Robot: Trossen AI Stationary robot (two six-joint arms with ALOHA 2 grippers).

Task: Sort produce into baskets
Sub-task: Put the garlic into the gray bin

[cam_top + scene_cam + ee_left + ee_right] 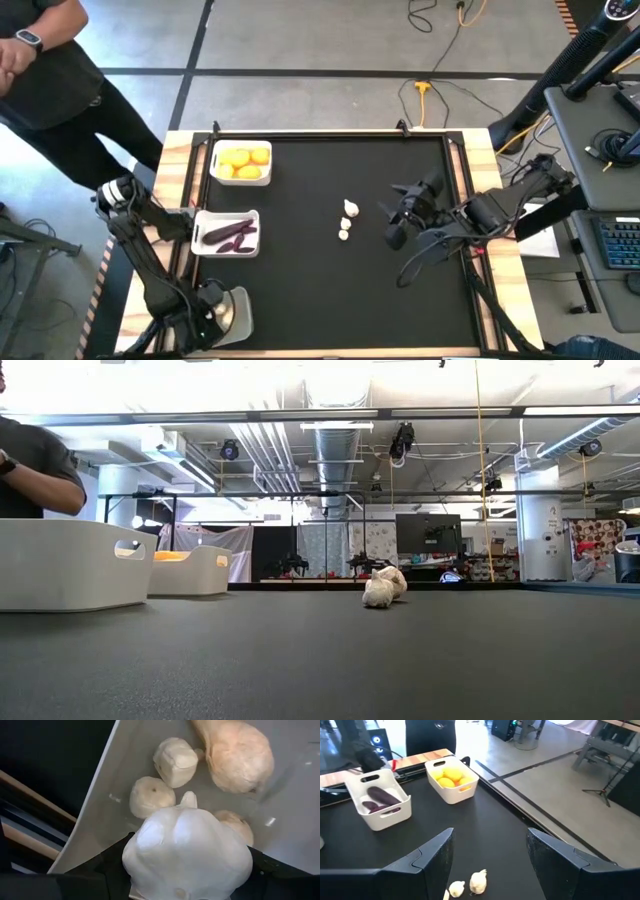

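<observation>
Over clear basket (100,820), left hand (187,870) gripping garlic bulb (187,850)

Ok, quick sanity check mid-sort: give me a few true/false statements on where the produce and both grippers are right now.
1. The left gripper holds a garlic bulb over the clear basket. True.
2. The yellow fruits lie loose on the mat. False: they sit in a white basket.
3. Three garlic bulbs remain on the mat. True.
4. The right gripper grips a purple piece. False: it is open and empty, near the loose bulbs.
</observation>
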